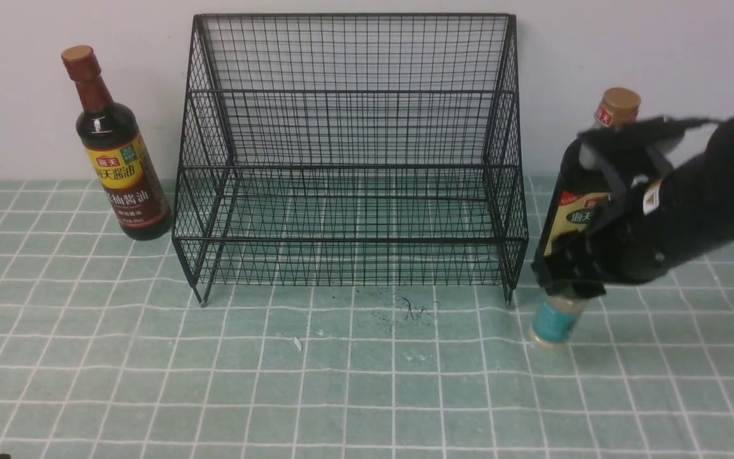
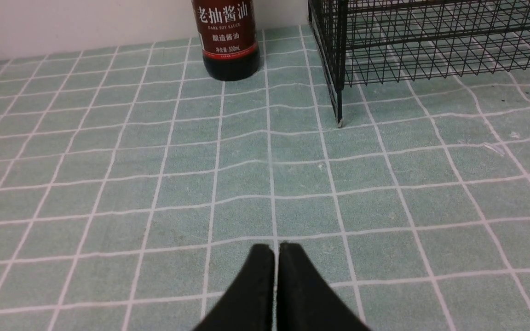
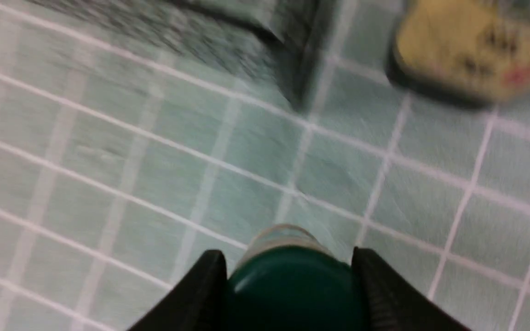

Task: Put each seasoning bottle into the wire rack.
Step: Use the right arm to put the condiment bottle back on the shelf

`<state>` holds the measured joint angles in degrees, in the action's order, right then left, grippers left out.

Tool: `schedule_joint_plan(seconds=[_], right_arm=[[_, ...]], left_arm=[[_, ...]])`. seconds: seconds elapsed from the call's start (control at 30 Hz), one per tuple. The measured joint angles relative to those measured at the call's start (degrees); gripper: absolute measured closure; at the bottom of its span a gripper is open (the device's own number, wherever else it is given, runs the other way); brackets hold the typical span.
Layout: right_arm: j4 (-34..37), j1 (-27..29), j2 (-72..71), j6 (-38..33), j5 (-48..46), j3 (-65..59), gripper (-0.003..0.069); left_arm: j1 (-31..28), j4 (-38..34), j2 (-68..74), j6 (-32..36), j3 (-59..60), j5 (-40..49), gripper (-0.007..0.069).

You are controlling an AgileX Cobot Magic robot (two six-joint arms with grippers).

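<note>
One shaker (image 1: 555,322), likely light, stiff and slick: take its green cap (image 3: 292,285), which the right hand (image 3: 288,252) straddles, grip uncertain; left hand (image 2: 276,250) closed, empty.

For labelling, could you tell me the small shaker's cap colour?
Dark green cap, best in right wrist view.

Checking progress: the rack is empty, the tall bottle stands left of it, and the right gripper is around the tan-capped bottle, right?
No. The right gripper is around the green-capped shaker, not the tan-capped bottle, as the right wrist view shows. The rest holds.
</note>
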<state>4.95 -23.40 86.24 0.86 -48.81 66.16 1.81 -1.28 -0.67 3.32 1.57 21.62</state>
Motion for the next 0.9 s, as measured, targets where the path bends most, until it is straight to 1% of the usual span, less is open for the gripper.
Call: schedule_joint_plan(seconds=[0.1,0.13,0.17,0.2,0.37,0.43,0.5,0.67,0.9], right_arm=[[0.00,-3.42,-1.93,-0.86,-1.24,7.55,0.0342],[0.00,-3.79,-1.92,-0.86,-1.31,8.60,0.0342],[0.05,-5.01,-1.47,-1.24,-1.43,13.29,0.0342],[0.05,-5.22,-1.19,-1.30,-1.45,13.79,0.0342],[-1.59,-5.68,7.27,-1.42,-2.02,25.27,0.0342],[-2.45,-5.68,9.32,-1.42,-2.60,26.92,0.0342],[-4.41,-5.68,14.58,-1.42,-3.57,29.12,0.0342],[-5.54,-5.68,21.67,-1.42,-3.80,30.87,0.0342],[-6.22,-5.70,26.48,-1.42,-1.55,31.18,0.0342]], left_arm=[[0.00,0.00,0.00,0.00,0.00,0.00,0.0631],[0.00,0.00,0.00,0.00,0.00,0.00,0.0631],[0.00,0.00,0.00,0.00,0.00,0.00,0.0631],[0.00,0.00,0.00,0.00,0.00,0.00,0.0631],[0.00,0.00,0.00,0.00,0.00,0.00,0.0631],[0.00,0.00,0.00,0.00,0.00,0.00,0.0631],[0.00,0.00,0.00,0.00,0.00,0.00,0.0631],[0.00,0.00,0.00,0.00,0.00,0.00,0.0631],[0.00,0.00,0.00,0.00,0.00,0.00,0.0631]])
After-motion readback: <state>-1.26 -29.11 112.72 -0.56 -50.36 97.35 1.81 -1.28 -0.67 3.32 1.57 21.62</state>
